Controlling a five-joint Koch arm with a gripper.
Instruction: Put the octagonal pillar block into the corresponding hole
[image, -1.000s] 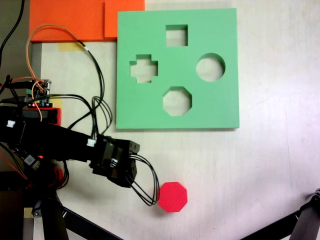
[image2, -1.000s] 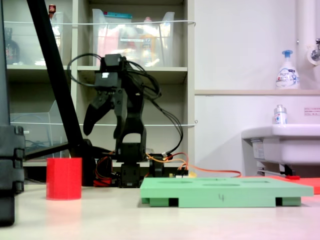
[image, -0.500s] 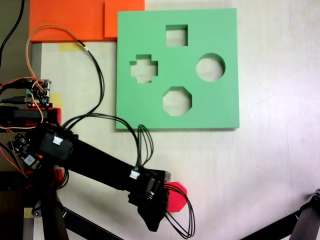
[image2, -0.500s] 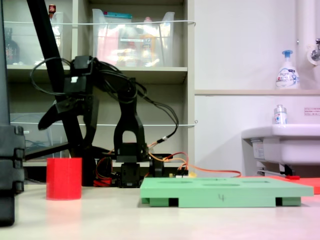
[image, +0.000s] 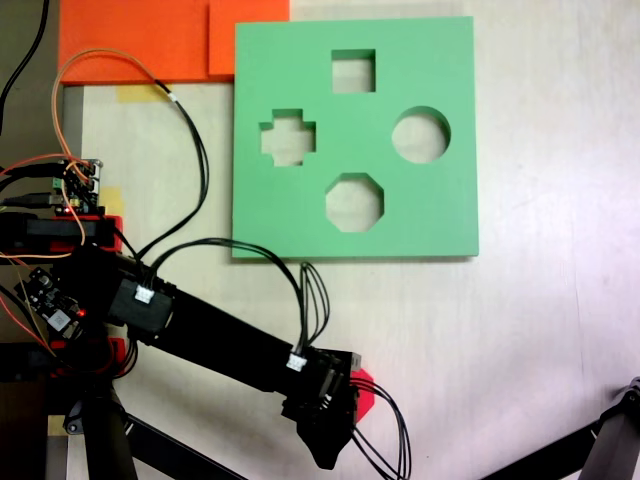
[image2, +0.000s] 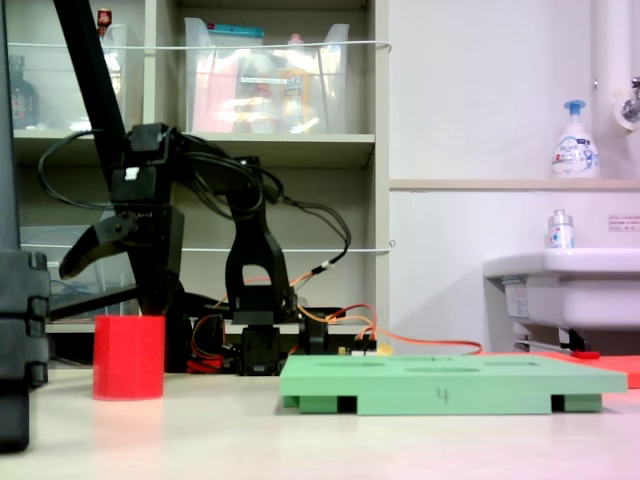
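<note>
Near the bottom of the first exterior view, the claw (image: 325, 440) covers most of the octagonal pillar block (image: 364, 395), while in the second exterior view the spread-open claw (image2: 115, 262) hangs just above the block (image2: 128, 357) standing on the table (image2: 300, 440).

Open worktop (image: 540, 330) between red octagonal block (image2: 128, 357) and green foam board (image: 356, 138); nothing lying on that stretch in the first exterior view. Octagonal cutout (image: 354, 202) empty and uncovered, nearest the board's near edge. Tool (image2: 112, 262) spread wide just above the block in the second exterior view. Black cables (image: 385, 450) looping beside the block toward the worktop's near edge.
</note>
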